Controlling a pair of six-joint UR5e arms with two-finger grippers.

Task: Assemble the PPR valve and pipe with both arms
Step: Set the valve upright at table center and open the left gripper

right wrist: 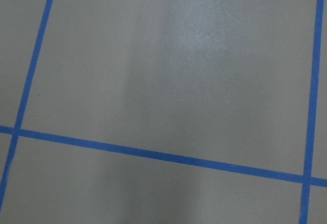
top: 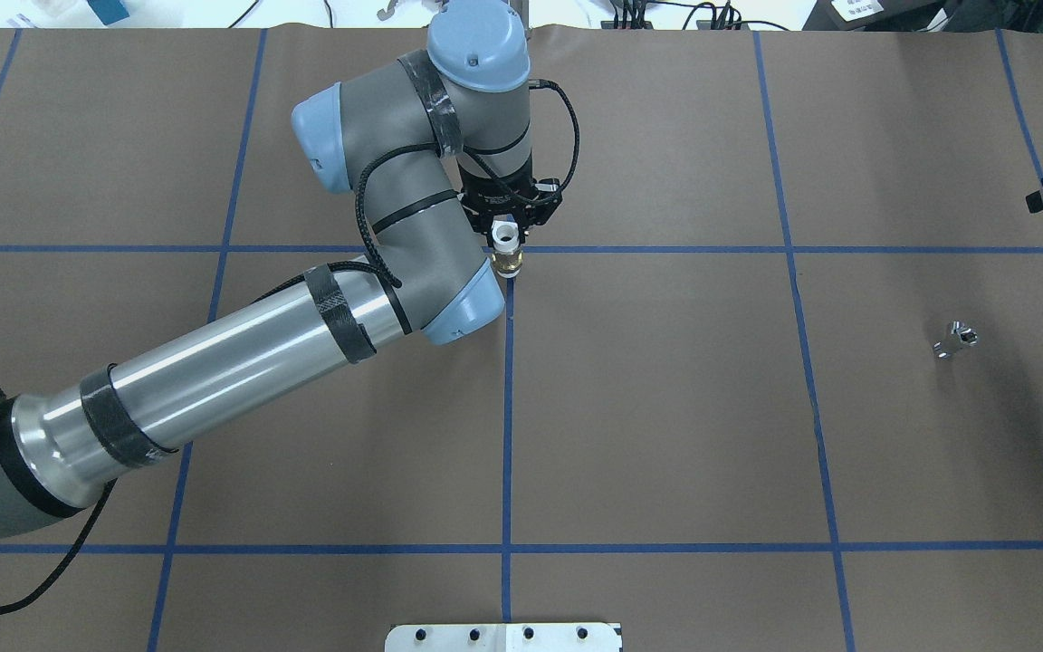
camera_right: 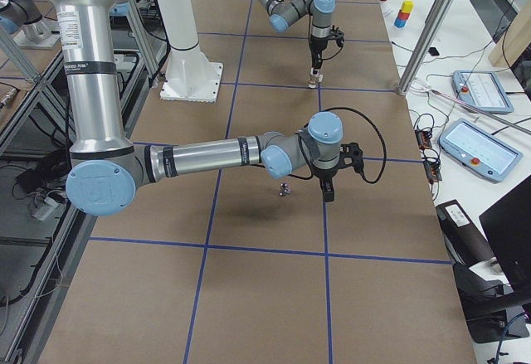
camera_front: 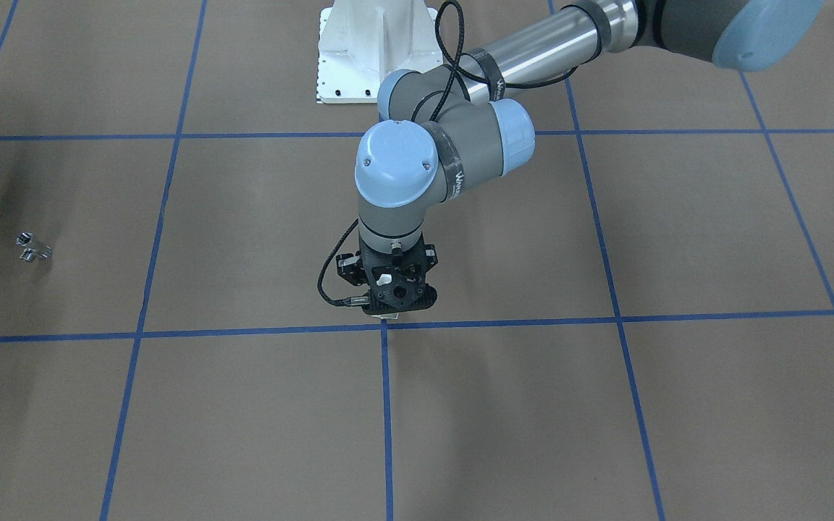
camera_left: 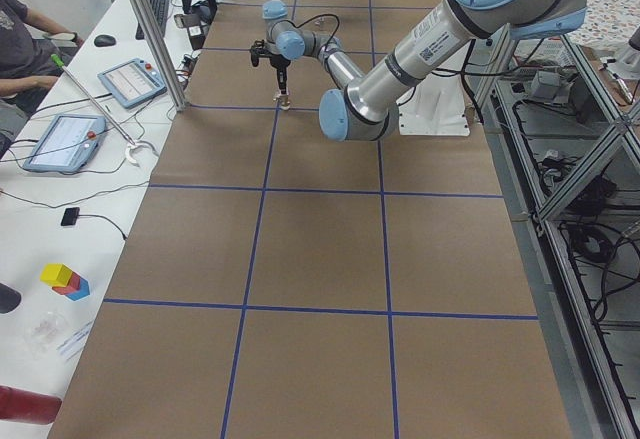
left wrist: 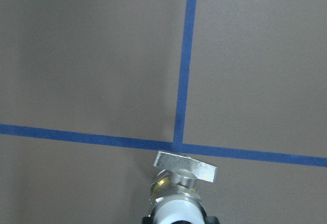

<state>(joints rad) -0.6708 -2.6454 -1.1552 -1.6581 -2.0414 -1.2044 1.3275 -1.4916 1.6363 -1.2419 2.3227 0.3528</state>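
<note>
Left end effector (top: 505, 239): closed around PPR valve (top: 507, 256).
Right end effector (camera_right: 328, 193): opening unclear; pipe (camera_right: 284, 188) lies near, on tabletop (camera_right: 274, 289).

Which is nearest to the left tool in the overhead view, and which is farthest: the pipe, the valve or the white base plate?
1. The valve, held in the left tool.
2. The base plate, at the bottom edge, centre.
3. The pipe, far to the right.

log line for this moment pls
left gripper: jaws shut on PPR valve, at tape crossing | right gripper: beside pipe, apart, jaws unclear | pipe: lying loose, not joined
</note>
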